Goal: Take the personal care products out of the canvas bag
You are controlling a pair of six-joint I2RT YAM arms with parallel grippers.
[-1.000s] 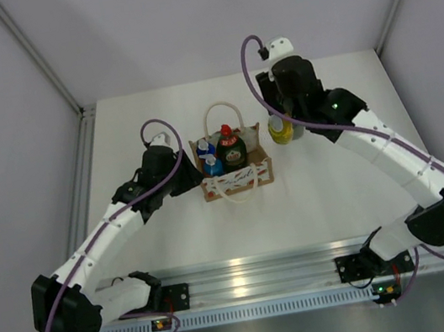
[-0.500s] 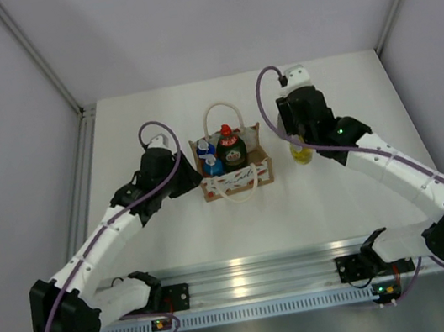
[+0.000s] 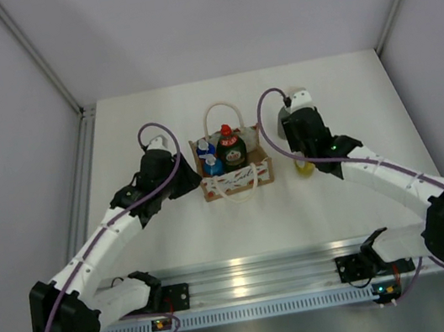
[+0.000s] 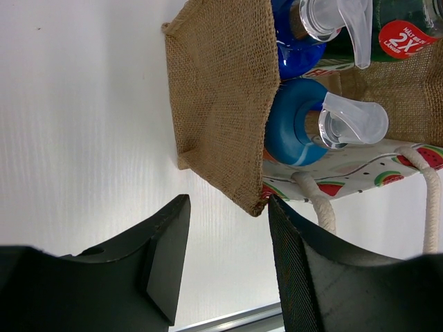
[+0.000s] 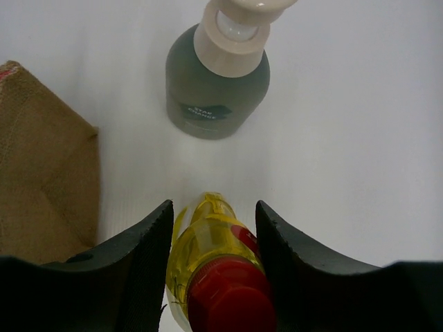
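The tan canvas bag (image 3: 239, 178) stands mid-table with a round green red-capped bottle (image 3: 231, 154) and blue bottles (image 3: 211, 164) upright inside. In the left wrist view its burlap side (image 4: 221, 104) faces me, with a blue bottle (image 4: 291, 131) showing clear-capped at the rim. My left gripper (image 3: 189, 178) (image 4: 227, 207) is open beside the bag's left end, the bag's corner touching one fingertip. My right gripper (image 3: 300, 151) (image 5: 213, 211) is shut on the slim yellow red-capped bottle (image 5: 214, 242) (image 3: 304, 166), low over the table right of the bag. The grey-green pump bottle (image 5: 218, 83) stands just beyond it.
White walls enclose the table on three sides. The bag's cream rope handles (image 3: 220, 113) arch above its rim. An aluminium rail (image 3: 250, 285) with both arm bases runs along the near edge.
My right arm has carried the yellow bottle from the back toward me and lower, to the table right of the bag. The left gripper has stayed by the bag's left end.
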